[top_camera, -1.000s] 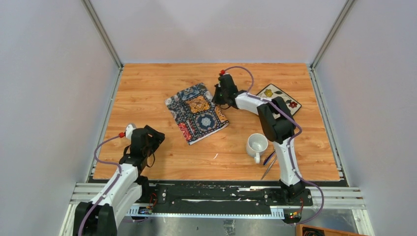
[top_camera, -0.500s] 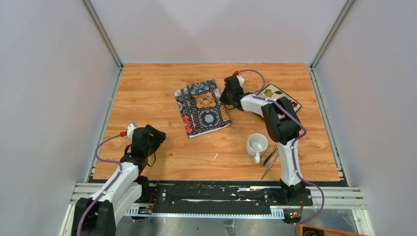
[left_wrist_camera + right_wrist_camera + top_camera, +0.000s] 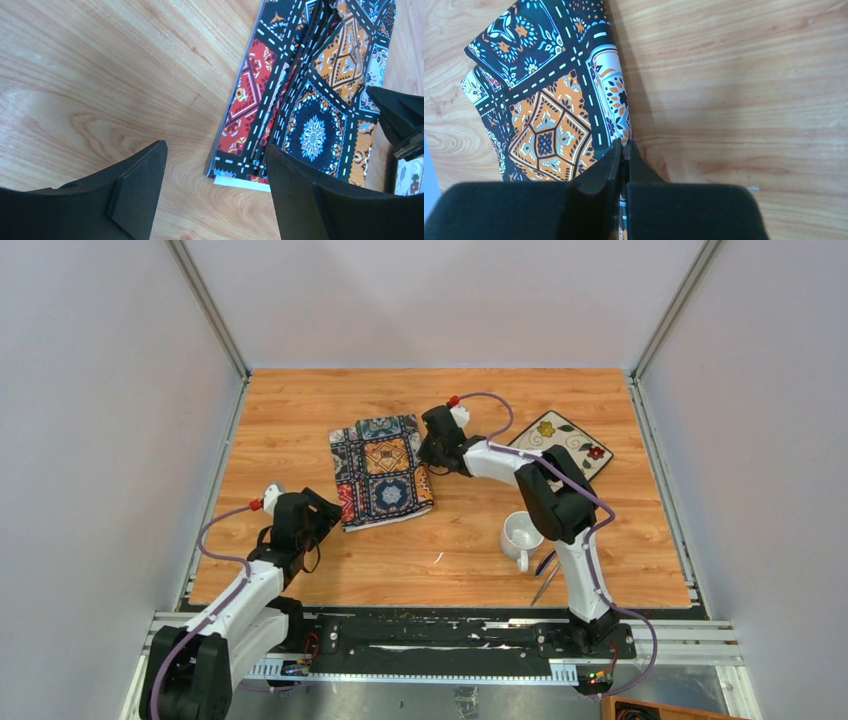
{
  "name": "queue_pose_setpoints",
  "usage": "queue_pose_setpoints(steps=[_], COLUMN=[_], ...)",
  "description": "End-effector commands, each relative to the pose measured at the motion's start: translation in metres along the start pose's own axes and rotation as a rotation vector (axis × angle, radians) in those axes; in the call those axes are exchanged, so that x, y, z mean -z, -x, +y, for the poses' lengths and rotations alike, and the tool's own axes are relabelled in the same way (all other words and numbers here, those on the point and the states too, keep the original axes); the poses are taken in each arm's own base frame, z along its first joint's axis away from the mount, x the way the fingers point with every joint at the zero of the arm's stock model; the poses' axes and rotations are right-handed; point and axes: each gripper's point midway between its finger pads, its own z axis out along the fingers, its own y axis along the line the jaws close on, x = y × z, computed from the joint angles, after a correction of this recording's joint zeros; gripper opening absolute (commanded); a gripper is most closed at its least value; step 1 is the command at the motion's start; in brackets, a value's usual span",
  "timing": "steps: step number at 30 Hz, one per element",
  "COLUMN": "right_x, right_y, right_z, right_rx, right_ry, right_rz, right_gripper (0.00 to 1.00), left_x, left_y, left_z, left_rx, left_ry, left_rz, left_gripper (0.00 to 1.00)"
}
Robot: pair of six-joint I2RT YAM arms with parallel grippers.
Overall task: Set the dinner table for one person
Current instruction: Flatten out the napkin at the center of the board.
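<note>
The dinner table [image 3: 300, 420] is a wide top of light orange-brown planks. On it lies a folded, tile-patterned cloth placemat [image 3: 381, 470] [image 3: 320, 100] [image 3: 549, 115], left of centre. My right gripper [image 3: 432, 452] [image 3: 624, 146] is shut on the placemat's right edge, with the cloth pinched between its fingers. My left gripper [image 3: 318, 520] [image 3: 215, 155] hangs open just above the wood off the placemat's near left corner, with nothing between its fingers.
A white mug [image 3: 522, 535] stands right of centre, with cutlery [image 3: 548, 575] beside it near the front edge. A square patterned plate [image 3: 565, 440] lies at the back right. Metal rails and white walls bound the table.
The right gripper first dragged the placemat right and back, then pulled it left, turning it squarer to the table. The left gripper crept slightly toward the cloth and stayed open.
</note>
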Motion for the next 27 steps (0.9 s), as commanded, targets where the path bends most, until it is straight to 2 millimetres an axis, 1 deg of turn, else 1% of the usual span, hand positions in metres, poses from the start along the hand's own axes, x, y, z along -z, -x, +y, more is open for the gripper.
queue_pose_setpoints(steps=[1, 5, 8, 11, 12, 13, 15, 18, 22, 24, 25, 27], right_x=[0.006, 0.010, 0.012, 0.015, 0.017, 0.019, 0.023, 0.031, 0.045, 0.053, 0.059, 0.069], right_y=[-0.018, -0.034, -0.040, -0.037, -0.034, -0.031, -0.024, -0.013, 0.004, 0.010, 0.015, 0.022], right_z=[-0.009, -0.025, -0.023, -0.022, -0.020, -0.019, -0.015, -0.010, -0.010, -0.015, -0.016, -0.021], right_rx=[-0.035, -0.033, -0.016, 0.036, 0.050, 0.064, 0.098, 0.153, 0.226, 0.263, 0.277, 0.312], right_ry=[-0.065, -0.122, -0.119, -0.124, -0.125, -0.123, -0.116, -0.108, -0.121, -0.137, -0.141, -0.160], right_rz=[0.011, 0.026, 0.037, 0.018, 0.007, -0.003, -0.019, -0.047, -0.094, -0.115, -0.130, -0.154], right_gripper=[0.00, 0.00, 0.01, 0.31, 0.39, 0.44, 0.51, 0.54, 0.53, 0.52, 0.51, 0.50], left_x=[0.000, 0.000, 0.000, 0.000, 0.000, 0.000, 0.000, -0.002, -0.011, -0.020, -0.027, -0.047], left_y=[0.013, 0.014, 0.015, 0.016, 0.017, 0.017, 0.019, 0.026, 0.042, 0.047, 0.048, 0.044], left_z=[-0.016, -0.021, -0.024, -0.027, -0.029, -0.032, -0.038, -0.057, -0.090, -0.107, -0.114, -0.127], left_rx=[0.019, 0.019, 0.020, 0.018, 0.016, 0.013, 0.003, -0.064, -0.216, -0.281, -0.311, -0.342], left_ry=[-0.039, -0.048, -0.052, -0.057, -0.060, -0.067, -0.086, -0.133, -0.179, -0.197, -0.202, -0.218], left_rz=[-0.049, -0.049, -0.054, -0.054, -0.054, -0.053, -0.052, -0.053, -0.050, -0.033, -0.020, 0.031], left_gripper=[0.77, 0.76, 0.76, 0.76, 0.76, 0.76, 0.75, 0.74, 0.73, 0.73, 0.73, 0.74])
